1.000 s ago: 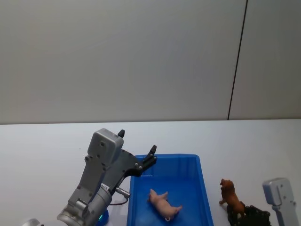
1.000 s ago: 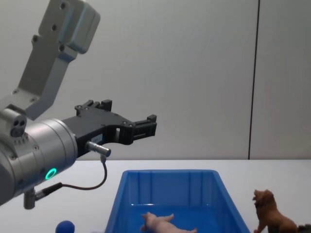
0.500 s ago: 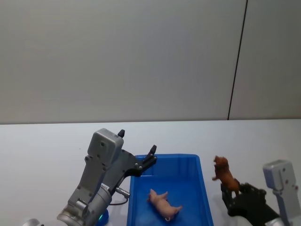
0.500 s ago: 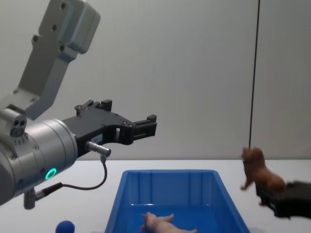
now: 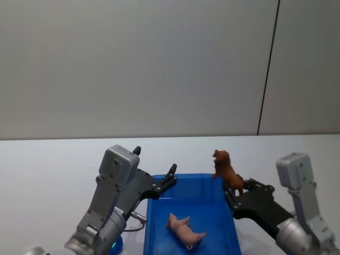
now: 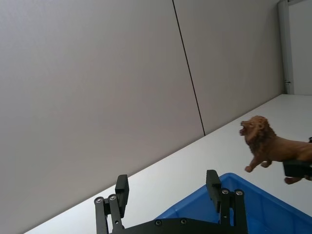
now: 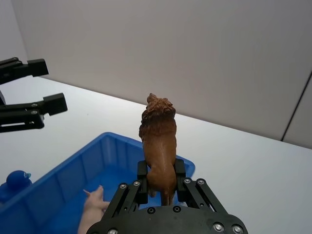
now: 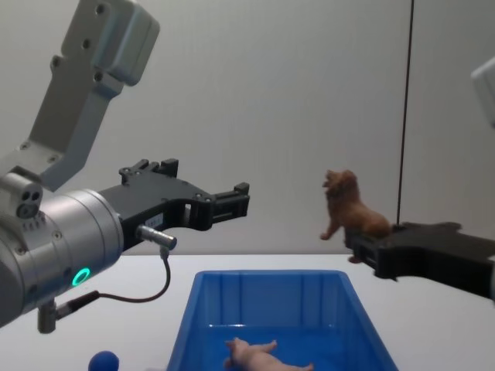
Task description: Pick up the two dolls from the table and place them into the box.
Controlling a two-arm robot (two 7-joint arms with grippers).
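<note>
The fingers [image 7: 180, 177] of the right gripper [image 7: 161, 181] are clamping the lion doll [image 7: 158, 141] by its hindquarters and holding it upright in the air. The doll is hanging above the far right corner of the box [image 5: 197, 177], about over the rim rather than squarely over the inside. The pig doll [image 5: 185, 229] is lying on its side on the box floor. The left gripper [image 6: 167, 187] is hovering above the far left corner of the box, fingers apart and holding nothing.

The main risk, as I judge it, is an early release. Dropped from here, the lion could strike the thick rim and bounce out onto the table [image 5: 53, 159] to the right. The grip is also taking only the rear of the body, so the front-heavy figurine could pivot or slip between the pads. A drop nearer the middle could land it on the pig.

The lion is looking like hard moulded plastic, reddish-brown, with a ridged mane. The pig is pale pink and smooth. The box is glossy bright blue and rectangular, with ribbed inner walls. The table is flat, plain and white. A small blue toy duck [image 8: 104, 361] is sitting on it, left of the box.
</note>
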